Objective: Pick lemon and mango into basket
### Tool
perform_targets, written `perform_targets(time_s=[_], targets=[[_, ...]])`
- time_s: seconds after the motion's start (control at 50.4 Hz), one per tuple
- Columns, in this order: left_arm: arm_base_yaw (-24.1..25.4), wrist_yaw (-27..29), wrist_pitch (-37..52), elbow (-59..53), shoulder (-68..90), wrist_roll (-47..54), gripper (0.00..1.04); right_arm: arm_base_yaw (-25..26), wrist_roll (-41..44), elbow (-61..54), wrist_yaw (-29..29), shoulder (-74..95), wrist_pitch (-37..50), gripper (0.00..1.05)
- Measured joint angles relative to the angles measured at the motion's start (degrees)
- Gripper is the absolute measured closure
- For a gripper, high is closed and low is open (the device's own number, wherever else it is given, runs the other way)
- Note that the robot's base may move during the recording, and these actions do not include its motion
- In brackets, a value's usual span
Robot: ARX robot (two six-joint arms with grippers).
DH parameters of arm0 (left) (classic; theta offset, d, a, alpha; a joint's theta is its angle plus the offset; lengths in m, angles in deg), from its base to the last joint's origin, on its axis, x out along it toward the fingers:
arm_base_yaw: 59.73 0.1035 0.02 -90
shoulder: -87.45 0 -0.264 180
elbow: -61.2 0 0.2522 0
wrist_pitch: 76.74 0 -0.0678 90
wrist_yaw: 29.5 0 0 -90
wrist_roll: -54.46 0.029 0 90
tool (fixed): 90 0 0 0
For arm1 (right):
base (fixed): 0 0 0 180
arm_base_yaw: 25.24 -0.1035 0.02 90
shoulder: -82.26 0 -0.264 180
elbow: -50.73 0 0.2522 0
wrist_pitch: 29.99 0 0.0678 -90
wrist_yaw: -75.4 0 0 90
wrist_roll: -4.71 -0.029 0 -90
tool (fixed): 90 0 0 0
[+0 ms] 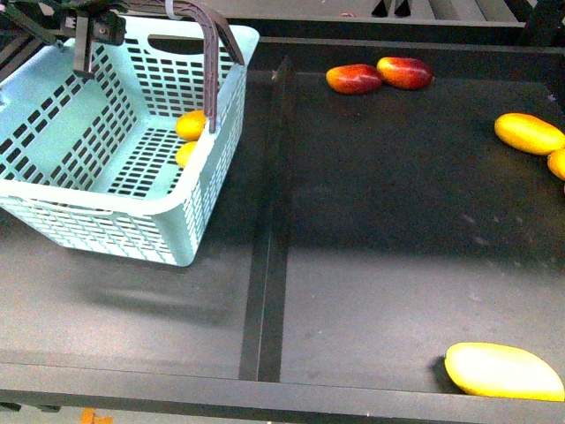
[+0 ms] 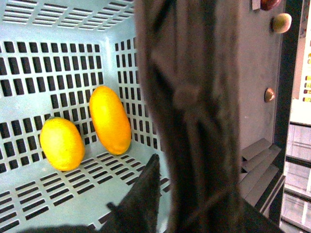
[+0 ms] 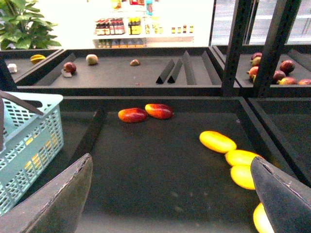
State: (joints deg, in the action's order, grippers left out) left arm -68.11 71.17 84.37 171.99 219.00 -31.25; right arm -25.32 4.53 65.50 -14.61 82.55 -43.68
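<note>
Left claw (image 1: 93, 44) hangs above the far left corner of the basket (image 1: 53, 212); its jaw setting cannot be determined from the front view, and the left wrist view shows only one dark finger beside the brown handle (image 2: 194, 116). Two yellow fruits lie close together on the basket floor against the right wall: the smaller oval lemon (image 2: 61, 143) and a longer mango (image 2: 110, 119).

Moving right across the worktop (image 1: 371, 230), two red mangoes (image 1: 380, 75) lie at the far edge, yellow mangoes (image 1: 528, 132) lie at the right edge, and one pale yellow mango (image 1: 503, 371) lies near the front edge.

Right claw (image 3: 170, 194) is spread wide, empty, above the worktop.

Judgement: both fruits appear delivered, so the release step is ending. The next move calls for lifting the left claw clear of the handle.
</note>
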Motion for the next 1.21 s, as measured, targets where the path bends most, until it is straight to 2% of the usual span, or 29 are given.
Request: perform_targets(time_s=[0.079,0.119,0.238,0.357,0.416,0.535,0.555,0.595,0.615,0.654,0.714,0.793,0.873,1.011,1.091,1.21], targets=[[-0.02,0.00,1.31,-2.25,-1.14,0.35,0.66,0.00,0.00,0.00,0.00,-0.02,0.00,0.09],[-0.02,0.35,2.14,-4.52,-2.73,0.37,0.56,0.00,0.00,0.00,-0.02,0.00,0.00,0.09],[0.28,2.67,4.83,-10.14,-7.67,-0.11,0.38,0.00,0.00,0.00,-0.02,0.00,0.00,0.09],[1.05,6.80,5.35,-17.86,-15.82,-0.83,0.19,0.00,0.00,0.00,0.00,0.00,0.00,0.09],[1.51,10.95,1.51,-23.23,-22.23,-0.90,0.06,0.00,0.00,0.00,-0.02,-0.02,0.00,0.09],[0.85,13.40,-11.45,-30.32,-31.34,-1.11,0.07,0.00,0.00,0.00,0.00,0.00,0.00,0.09],[0.92,12.31,-9.25,-31.54,-31.74,0.74,0.08,0.00,0.00,0.00,0.00,0.00,0.00,0.09],[1.53,3.65,6.84,-38.32,-33.35,11.06,0.17,0.00,0.00,0.00,0.00,-0.02,0.00,0.09],[1.66,1.99,10.19,-39.85,-33.59,14.91,0.19,0.00,0.00,0.00,0.00,-0.02,0.00,0.09],[2.16,-3.72,29.90,-49.22,-35.04,30.86,0.29,0.00,0.00,0.00,-0.02,0.00,0.00,0.09],[2.54,-5.92,50.93,-59.32,-37.53,54.12,0.43,0.00,0.00,0.00,-0.02,-0.02,0.00,0.09],[3.54,-6.21,61.99,-65.75,-42.73,71.34,0.59,0.00,0.00,0.00,0.00,-0.02,0.00,0.09],[4.39,-6.45,64.15,-70.36,-47.19,79.14,0.75,0.00,0.00,0.00,-0.02,0.00,0.00,0.09],[4.85,-7.67,64.30,-77.33,-51.65,83.38,1.00,0.00,0.00,0.00,0.00,-0.02,0.00,0.09],[6.71,-10.34,64.28,-80.28,-54.95,84.26,1.01,0.00,0.00,0.00,0.00,-0.02,0.00,0.09],[8.24,-10.51,63.01,-84.70,-61.07,84.63,1.01,0.00,0.00,0.00,0.00,-0.02,0.00,0.09]])
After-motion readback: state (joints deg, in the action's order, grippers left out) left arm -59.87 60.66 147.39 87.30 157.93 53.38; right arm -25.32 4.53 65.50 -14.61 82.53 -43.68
